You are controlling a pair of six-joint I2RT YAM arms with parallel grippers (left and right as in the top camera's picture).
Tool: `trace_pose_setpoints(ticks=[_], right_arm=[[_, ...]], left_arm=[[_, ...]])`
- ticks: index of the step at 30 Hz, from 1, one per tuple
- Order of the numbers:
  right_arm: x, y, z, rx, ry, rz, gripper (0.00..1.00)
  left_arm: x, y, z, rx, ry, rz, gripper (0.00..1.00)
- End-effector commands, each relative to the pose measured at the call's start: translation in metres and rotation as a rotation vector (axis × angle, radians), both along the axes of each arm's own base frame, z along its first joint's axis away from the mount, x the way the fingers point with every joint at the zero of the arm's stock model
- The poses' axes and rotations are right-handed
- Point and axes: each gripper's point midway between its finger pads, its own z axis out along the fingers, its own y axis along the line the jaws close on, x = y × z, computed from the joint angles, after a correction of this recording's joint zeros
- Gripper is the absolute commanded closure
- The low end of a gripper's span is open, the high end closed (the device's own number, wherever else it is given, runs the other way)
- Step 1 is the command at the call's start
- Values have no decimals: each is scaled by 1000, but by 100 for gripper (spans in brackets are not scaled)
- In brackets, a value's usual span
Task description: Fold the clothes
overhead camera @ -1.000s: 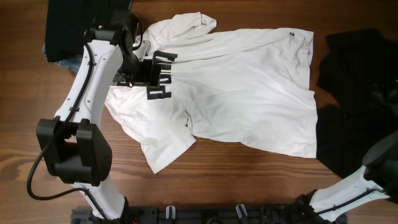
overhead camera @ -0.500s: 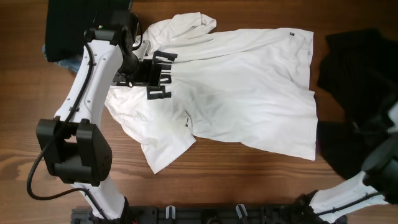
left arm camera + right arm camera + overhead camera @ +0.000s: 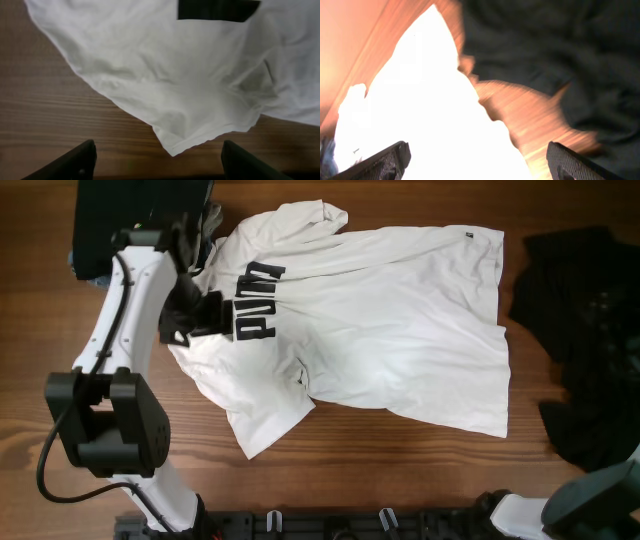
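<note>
**Item 1, dark cloth** (image 3: 130, 220): lies on the table (image 3: 400, 470) beyond the left tool, apart from the white shirt. Not part of this step.

**Item 2, left tool** (image 3: 159, 164): fingers spread wide, nothing between them. It hangs over the white shirt, just inside its edge.

**Item 3, T-shirt** (image 3: 400, 330): spread flat but rumpled and unfolded, reaching from the left tool away to its right. The black lettering (image 3: 255, 300) lies just beyond the tool. A hemmed corner (image 3: 172, 145) points straight into the gap between the fingers.

*Handling note (judgement):* folding has hardly begun. Bring the tool low over that corner, one finger under the hem, and close on a single layer only. Lift just enough to clear the table, then carry the cloth across toward the far side. Dragging would bunch the wrinkles near the hem.

**Item 4, black garments** (image 3: 580, 340): heaped just beyond the shirt's far edge, under the right tool.

**Item 5, right tool** (image 3: 480, 160): fingers wide apart and empty. Its view is blurred and overexposed.
</note>
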Motion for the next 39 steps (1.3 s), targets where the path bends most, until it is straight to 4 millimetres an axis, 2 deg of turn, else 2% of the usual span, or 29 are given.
trace_pose_setpoints(ticks=[1, 2, 3, 7, 10, 11, 12, 13, 14, 16, 19, 22, 26, 29, 30, 31, 32, 33, 34, 35, 38, 39], right_arm=[[-1, 38, -10, 55, 67, 94, 9], [-4, 43, -18, 51, 105, 105, 9], [-6, 47, -27, 45, 141, 115, 9], [-22, 57, -58, 84, 232, 122, 8], [-39, 68, -84, 133, 299, 119, 7], [-48, 72, -99, 157, 337, 94, 7], [-52, 72, -106, 160, 354, 76, 7], [-56, 71, -113, 160, 378, 49, 7], [-62, 69, -121, 149, 409, 12, 8], [-77, 66, -137, 134, 475, -53, 8], [-90, 74, -151, 158, 514, -50, 8], [-106, 88, -167, 196, 551, -27, 8], [-114, 110, -181, 270, 532, 17, 11], [-127, 134, -198, 295, 553, 72, 12], [-127, 138, -202, 290, 542, 88, 12], [-120, 145, -207, 295, 499, 111, 22], [-116, 145, -208, 287, 480, 119, 38], [-109, 141, -207, 266, 460, 120, 64], [-104, 139, -204, 260, 450, 120, 83], [-101, 135, -197, 254, 461, 118, 96], [-106, 116, -171, 199, 584, 41, 96], [-112, 102, -161, 138, 650, -8, 96]], left_arm=[[-34, 25, -35, 27, 142, 276, 40], [-41, 20, -44, -8, 171, 311, 45], [-49, 14, -55, -46, 199, 328, 45], [-69, 6, -103, -59, 214, 347, 27], [-77, 3, -128, -70, 195, 379, 27], [-81, 2, -135, -78, 195, 380, 34], [-85, 1, -138, -77, 203, 393, 46], [-87, 0, -138, -78, 211, 401, 66], [-91, -1, -138, -85, 228, 405, 96], [-109, -4, -130, -83, 318, 439, 96], [-131, 4, -116, -69, 412, 474, 96], [-127, 17, -102, -71, 357, 521, 96], [-123, 35, -84, -53, 269, 571, 96], [-124, 43, -70, -59, 223, 606, 96], [-124, 44, -68, -59, 218, 609, 90], [-125, 44, -67, -60, 216, 610, 86], [-126, 44, -67, -59, 222, 609, 84], [-128, 44, -66, -55, 230, 609, 85], [-130, 45, -66, -44, 236, 606, 88], [-132, 47, -66, -27, 241, 603, 91], [-136, 50, -66, -9, 252, 600, 94], [-136, 49, -66, -11, 253, 600, 92]])
